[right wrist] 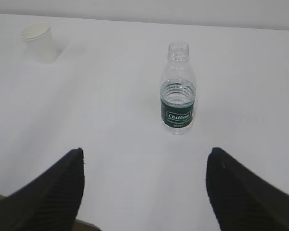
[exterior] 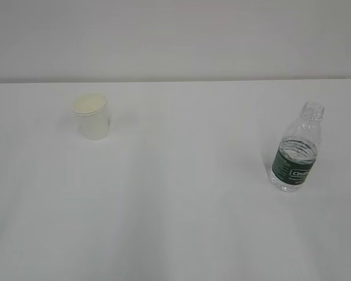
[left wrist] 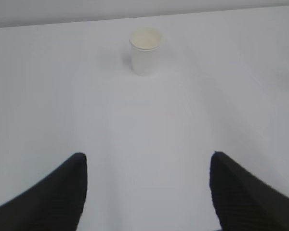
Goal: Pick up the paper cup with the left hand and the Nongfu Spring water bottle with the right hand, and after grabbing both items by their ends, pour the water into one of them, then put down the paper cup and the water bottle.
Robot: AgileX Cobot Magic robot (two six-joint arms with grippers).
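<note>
A plain white table [exterior: 175, 222] bears an upright paper cup [exterior: 92, 117] and, well apart, an upright water bottle [exterior: 295, 149].

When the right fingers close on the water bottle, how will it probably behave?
The water bottle has thin clear walls, so it may dent under a hard squeeze. Water fills it to about its ribbed shoulder, so it is probably fairly heavy for its size. It stands upright, tall and narrow, with no cap, so a push near the neck could tip and spill it.
</note>
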